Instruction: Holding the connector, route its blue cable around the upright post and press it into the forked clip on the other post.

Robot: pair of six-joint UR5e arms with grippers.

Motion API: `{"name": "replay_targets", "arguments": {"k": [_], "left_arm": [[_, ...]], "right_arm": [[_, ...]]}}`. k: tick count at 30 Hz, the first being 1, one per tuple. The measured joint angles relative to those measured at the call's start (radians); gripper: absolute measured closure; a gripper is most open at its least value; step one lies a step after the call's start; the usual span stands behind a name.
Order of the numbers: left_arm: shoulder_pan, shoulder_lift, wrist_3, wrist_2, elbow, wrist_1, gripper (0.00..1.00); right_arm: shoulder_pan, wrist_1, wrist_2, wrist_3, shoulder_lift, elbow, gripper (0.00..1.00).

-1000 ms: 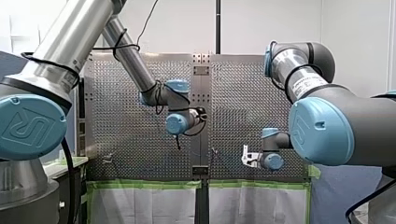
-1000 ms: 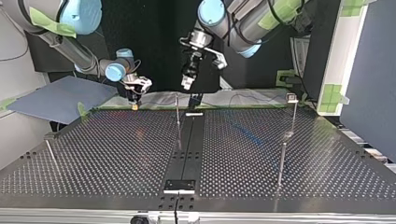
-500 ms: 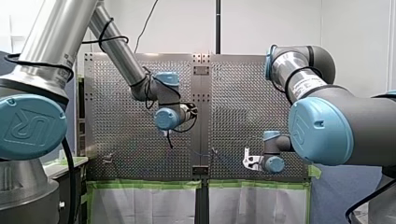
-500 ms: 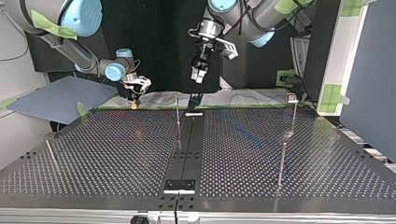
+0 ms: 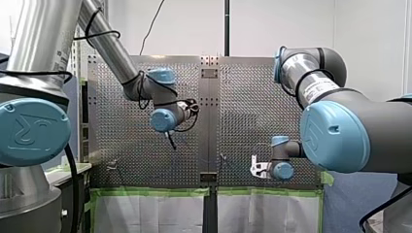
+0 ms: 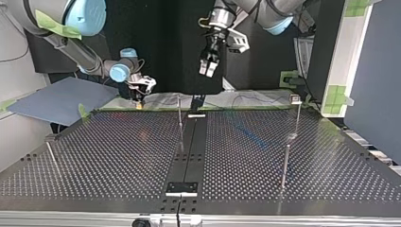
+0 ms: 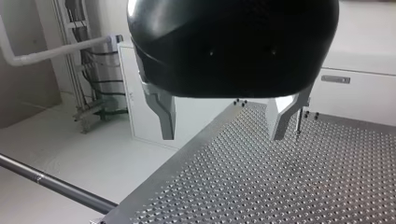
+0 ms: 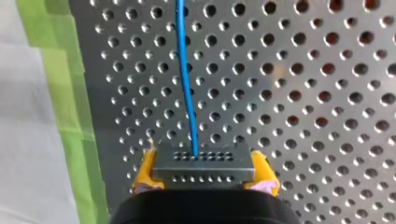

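My right gripper (image 8: 203, 173) is clamped on the connector (image 8: 204, 163), with a yellow pad pressed against each of its ends. In the top view this gripper (image 6: 138, 97) hangs low over the table's far edge, at the view's left. My left gripper (image 7: 223, 135) holds nothing. Its two metal fingers (image 7: 164, 114) stand spread apart with only air between them. It (image 6: 210, 66) sits high above the far edge near the middle, well apart from my right one.

The perforated table (image 6: 283, 189) fills the lower part of the top view, with a dark strip running down its centre. A band of green tape (image 8: 60, 93) lines the table edge beside my right gripper.

Several thin upright posts rise from the table. The centre post (image 6: 180, 118) is by the dark strip, and the far post (image 6: 297, 116) at the view's right carries a small head. A nearer post (image 6: 285, 163) stands in front of that one. At this distance I cannot tell which of them bears the forked clip.

The connector is a small grey block with rows of tiny holes on its face. The blue cable (image 8: 187, 79) leaves the middle of that face and runs straight ahead over the table, away from my right gripper.
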Motion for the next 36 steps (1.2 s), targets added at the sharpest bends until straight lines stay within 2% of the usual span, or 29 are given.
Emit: {"name": "replay_targets", "arguments": {"k": [8, 14, 20, 27, 36], "left_arm": [[-0.003, 0.068, 0.000, -0.002, -0.069, -0.001, 0.05], [-0.005, 0.085, 0.000, -0.001, -0.124, -0.009, 0.05], [-0.006, 0.065, -0.003, 0.004, -0.178, -0.017, 0.05], [-0.002, 0.011, 0.023, 0.003, -0.239, -0.018, 0.05], [-0.001, -0.002, 0.025, 0.018, -0.276, -0.019, 0.05]], "right_arm": [[0.013, -0.002, 0.003, 0.005, 0.000, 0.000, 1.00], [0.019, -0.021, 0.003, 0.017, 0.000, 0.000, 1.00], [0.022, -0.024, 0.002, 0.019, 0.000, -0.002, 1.00], [0.025, -0.016, 0.004, 0.015, -0.003, -0.002, 1.00], [0.035, 0.040, 0.013, 0.013, -0.059, -0.001, 1.00]]}}
